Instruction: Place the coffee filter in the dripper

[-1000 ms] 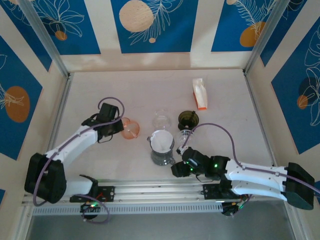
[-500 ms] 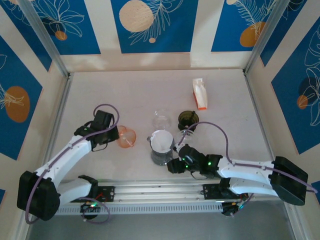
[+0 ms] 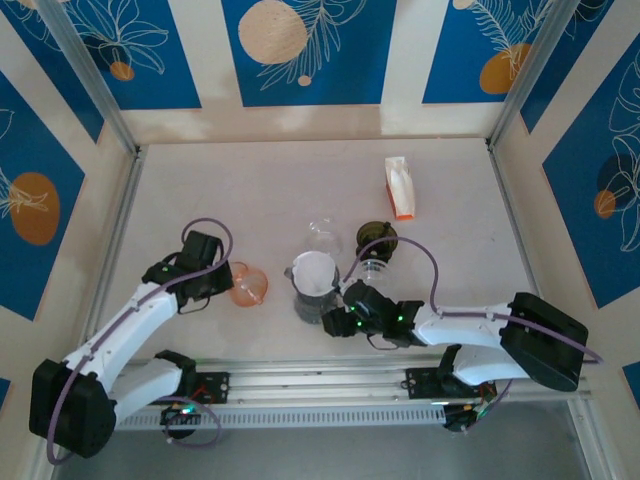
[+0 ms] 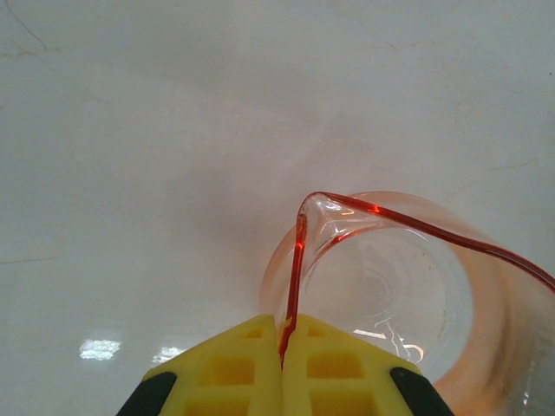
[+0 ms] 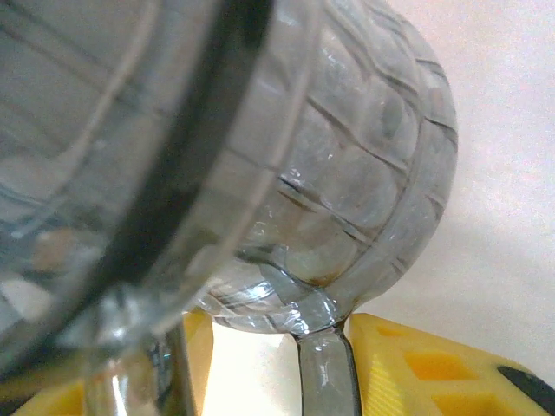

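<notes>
Left wrist: left hand clamped on orange dripper rim; right hand straddles jug handle, grip unclear

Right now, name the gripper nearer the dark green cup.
Right. The right gripper is at the handle of the grey glass carafe, just front-left of the dark green cup; the left gripper is farther left, pinching the orange cup.

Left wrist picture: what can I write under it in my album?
Yellow pincer pinching the rim of an orange glass cup on a pale table.
</notes>
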`<state>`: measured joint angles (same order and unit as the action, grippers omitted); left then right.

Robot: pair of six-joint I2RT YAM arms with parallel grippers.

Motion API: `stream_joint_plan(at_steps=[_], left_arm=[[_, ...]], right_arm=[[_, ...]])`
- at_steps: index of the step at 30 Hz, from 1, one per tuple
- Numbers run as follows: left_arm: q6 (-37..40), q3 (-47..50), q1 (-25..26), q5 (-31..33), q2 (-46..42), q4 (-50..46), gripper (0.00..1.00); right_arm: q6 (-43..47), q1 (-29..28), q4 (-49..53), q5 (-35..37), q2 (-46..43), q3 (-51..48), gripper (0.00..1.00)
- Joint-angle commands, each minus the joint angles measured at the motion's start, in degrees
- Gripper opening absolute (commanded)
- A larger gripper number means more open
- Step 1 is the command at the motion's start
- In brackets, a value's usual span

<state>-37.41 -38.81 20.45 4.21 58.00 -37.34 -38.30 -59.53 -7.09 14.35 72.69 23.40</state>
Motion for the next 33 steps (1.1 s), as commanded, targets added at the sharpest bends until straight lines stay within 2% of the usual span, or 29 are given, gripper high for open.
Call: stream_joint_plan(at_steps=[1, 17, 33], left_arm=[[-0.2, 0.1, -0.8, -1.1, -1.9, -1.4, 0.0], [-0.8, 2.9, -0.7, -2.4, -7.1, -4.2, 0.0], [-1.7, 4.6, -0.6, -3.8, -9.6, -4.7, 0.0]], right_arm=[[1.2, 1.0, -4.9, 0.8, 1.5, 2.4, 0.46], [5.0, 7.2, -12.9, -1.6, 18.7, 14.5, 0.45], [6.8, 11.4, -13.8, -6.8, 35.9, 32.5, 0.45]])
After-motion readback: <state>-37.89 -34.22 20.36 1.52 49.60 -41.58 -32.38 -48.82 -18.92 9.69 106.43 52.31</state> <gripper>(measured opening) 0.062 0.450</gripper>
